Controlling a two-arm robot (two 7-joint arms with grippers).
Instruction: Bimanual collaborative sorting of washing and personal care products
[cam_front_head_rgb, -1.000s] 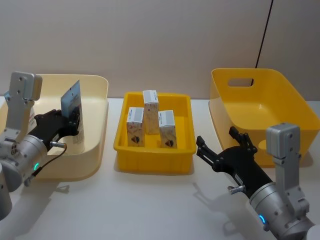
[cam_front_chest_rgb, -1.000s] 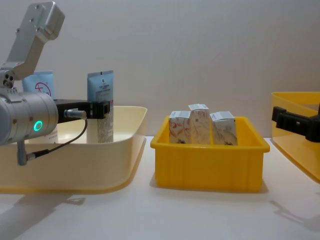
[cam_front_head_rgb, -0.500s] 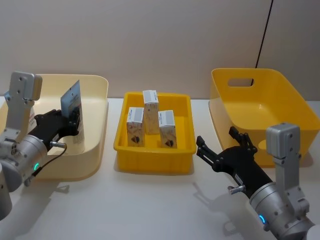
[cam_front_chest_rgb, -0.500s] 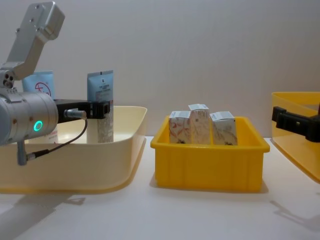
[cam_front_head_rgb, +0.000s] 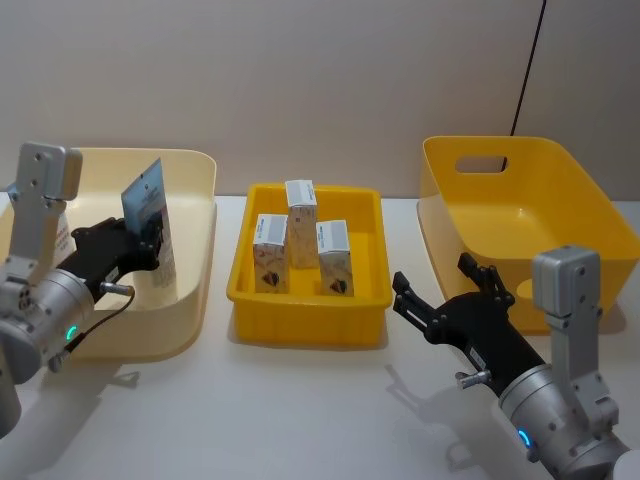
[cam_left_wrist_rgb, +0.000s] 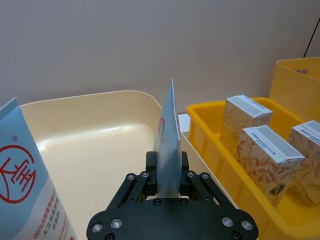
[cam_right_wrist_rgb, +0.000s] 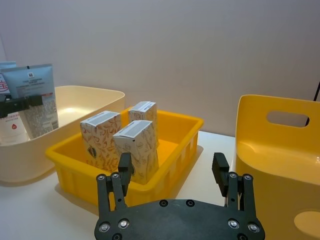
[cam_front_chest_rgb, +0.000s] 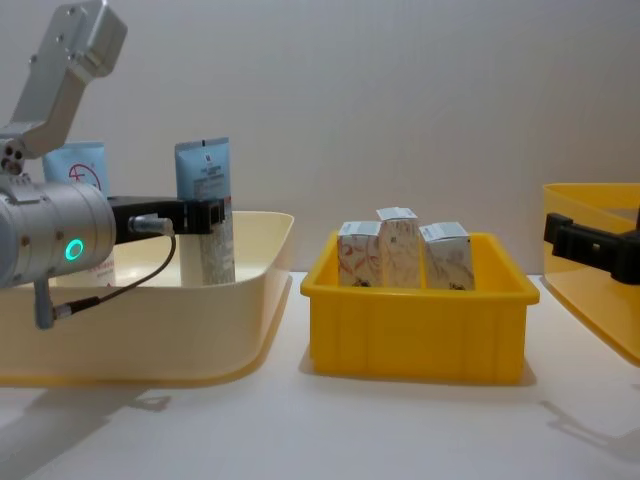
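Grey-white squeeze tube (cam_front_chest_rgb: 203, 170): upright, crimped end up, pinched between the closed fingers of the left tool (cam_left_wrist_rgb: 168, 175), inside the cream bin (cam_front_head_rgb: 150, 330). White and light blue tube with red round mark (cam_left_wrist_rgb: 25, 185): upright, just to that tool's left, same bin. Three small marbled cartons (cam_front_head_rgb: 301, 222): upright, close together in the yellow tray (cam_front_head_rgb: 310, 320), to the left tool's right and ahead-left of the right tool (cam_front_head_rgb: 432, 282). Right tool: fingers spread wide, empty, above the table (cam_front_head_rgb: 300, 420), with a deep yellow bin (cam_front_head_rgb: 560, 190) just to its right.
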